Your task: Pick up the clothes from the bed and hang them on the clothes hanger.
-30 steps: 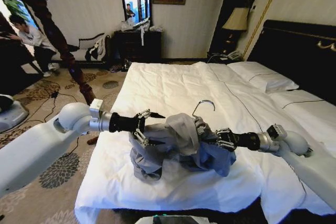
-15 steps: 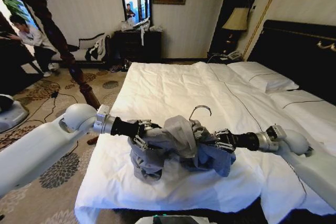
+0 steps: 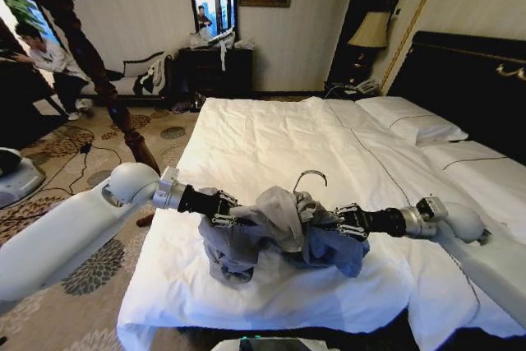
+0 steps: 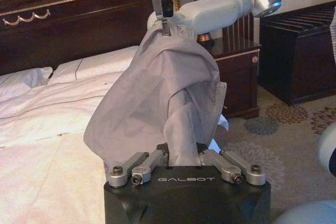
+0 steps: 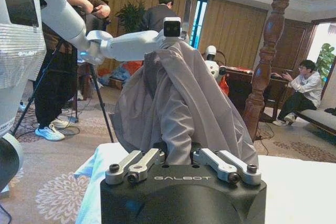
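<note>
Head view: the shirt [image 3: 271,223] hangs bunched over the hanger [image 3: 306,180], just above the bed [image 3: 271,133]. Left gripper [image 3: 234,215] and right gripper [image 3: 329,221] both pinch the shirt.

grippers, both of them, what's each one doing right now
Left gripper: closed on the shirt.
Right gripper: closed on the shirt's other side.

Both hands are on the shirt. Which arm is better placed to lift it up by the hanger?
Probably right. The right hand grips the shirt just below the hanger's silver hook. The left hand is shut on the fabric's far side, farther from the hook.
</note>
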Tool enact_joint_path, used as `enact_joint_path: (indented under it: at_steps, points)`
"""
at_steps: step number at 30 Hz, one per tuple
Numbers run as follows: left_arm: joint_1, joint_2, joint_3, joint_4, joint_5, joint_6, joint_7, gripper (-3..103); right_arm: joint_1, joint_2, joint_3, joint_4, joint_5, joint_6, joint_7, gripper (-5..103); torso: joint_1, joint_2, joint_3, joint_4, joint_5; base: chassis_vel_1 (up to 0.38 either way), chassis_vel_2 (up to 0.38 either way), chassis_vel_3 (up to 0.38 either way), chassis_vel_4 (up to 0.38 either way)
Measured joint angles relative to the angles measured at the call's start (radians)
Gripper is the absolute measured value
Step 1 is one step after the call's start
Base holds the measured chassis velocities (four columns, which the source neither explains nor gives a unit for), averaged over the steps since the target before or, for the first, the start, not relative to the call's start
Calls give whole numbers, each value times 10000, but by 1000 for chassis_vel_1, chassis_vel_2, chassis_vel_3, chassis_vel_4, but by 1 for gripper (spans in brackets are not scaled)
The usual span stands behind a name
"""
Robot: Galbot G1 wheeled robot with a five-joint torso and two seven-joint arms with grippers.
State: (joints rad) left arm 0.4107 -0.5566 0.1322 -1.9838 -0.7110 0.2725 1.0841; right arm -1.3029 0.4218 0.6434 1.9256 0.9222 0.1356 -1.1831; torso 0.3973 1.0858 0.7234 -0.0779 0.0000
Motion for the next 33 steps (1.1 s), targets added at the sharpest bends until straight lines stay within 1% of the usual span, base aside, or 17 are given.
enact_joint_path:
  at_steps: [7,9,11,14,15,16,17,18,20,23,24,25,26,27,28,31,33]
  points:
    - [40,-166,-4,96,12,51,-30,19,-54,4,-3,22,348,9,168,15,0,0,0,0,1,0,0,0,0]
    - [119,-226,-84,184,-12,50,-29,19,-80,-15,-5,101,749,15,351,25,0,0,0,0,0,0,0,0,0]
    - [143,-244,-119,220,-30,51,-17,19,-90,-23,-9,125,888,14,398,25,0,0,0,1,0,0,0,0,0]
    - [249,-314,-267,382,-82,57,-24,19,-125,-34,-33,212,1291,23,483,41,1,0,0,0,0,0,0,0,0]
    - [249,-314,-267,382,-82,57,-24,19,-125,-34,-33,212,1291,23,483,41,1,0,0,0,0,0,0,0,0]
    - [277,-324,-292,407,-95,60,-25,19,-140,-34,-35,238,1378,34,488,47,0,0,0,0,0,0,0,0,0]
    - [310,-331,-314,430,-101,65,-26,19,-162,-33,-36,265,1467,46,488,47,0,0,0,0,0,0,0,0,0]
    - [358,-340,-355,468,-102,68,-28,19,-194,-24,-37,301,1614,57,491,58,0,0,0,0,0,0,0,0,0]
    - [388,-347,-377,489,-102,69,-30,19,-206,-19,-37,318,1692,59,492,58,0,0,0,0,0,0,0,0,0]
    - [650,-420,-606,690,-100,73,-57,19,-278,21,-34,394,2223,112,548,74,0,0,0,1,0,0,0,0,0]
    - [650,-420,-606,690,-100,73,-57,19,-278,21,-34,394,2223,112,548,74,0,0,0,1,0,0,0,0,0]
    - [746,-463,-732,790,-101,73,-94,19,-310,33,-33,418,2436,185,638,80,0,0,0,0,0,0,0,0,0]
    - [807,-494,-817,857,-112,74,-136,19,-340,42,-34,446,2690,259,738,80,0,0,0,0,0,0,0,0,0]
    - [914,-556,-997,995,-220,75,-239,19,-384,76,-40,520,3275,383,969,85,1,0,0,0,-1,0,0,0,0]
    - [914,-556,-997,995,-220,75,-239,19,-384,76,-40,520,3275,383,969,85,1,0,0,0,-1,0,0,0,0]
    - [1051,-688,-1333,1298,-691,75,-592,19,-365,221,-40,630,4352,582,1475,99,0,0,0,0,-2,0,0,0,0]
    - [1097,-734,-1526,1438,-863,71,-751,19,-330,285,-4,636,4570,662,1615,100,0,0,0,0,-1,0,0,0,0]
